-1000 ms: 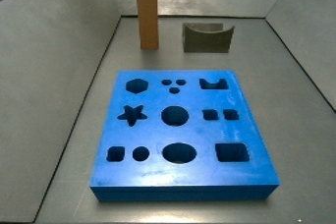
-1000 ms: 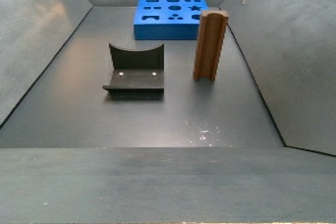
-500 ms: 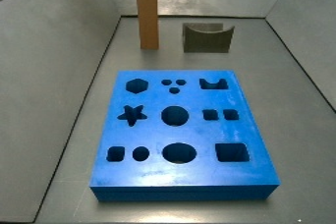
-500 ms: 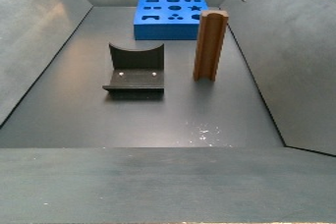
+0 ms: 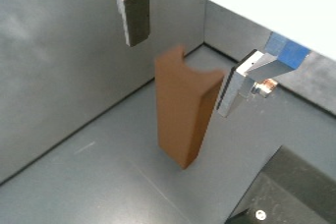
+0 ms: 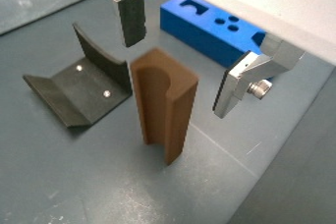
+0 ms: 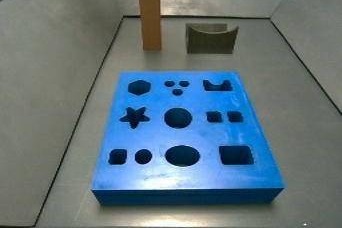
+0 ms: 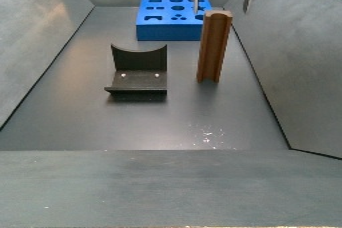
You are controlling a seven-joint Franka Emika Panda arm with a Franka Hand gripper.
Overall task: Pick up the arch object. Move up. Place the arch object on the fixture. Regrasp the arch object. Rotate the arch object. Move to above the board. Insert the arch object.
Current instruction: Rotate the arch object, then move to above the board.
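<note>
The blue board (image 7: 187, 137) filled the frame's centre; the arch block (image 7: 151, 18) stood upright at upper left, beside the fixture (image 7: 210, 38). The gripper (image 6: 184, 51) hovered above it, jaws released — pick-up step, needing descent.

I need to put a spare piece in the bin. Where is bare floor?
Free: the wide floor in front of the fixture and arch object, and the strips beside the board. Crowded: around the upright arch object, with the open claw just above it.
</note>
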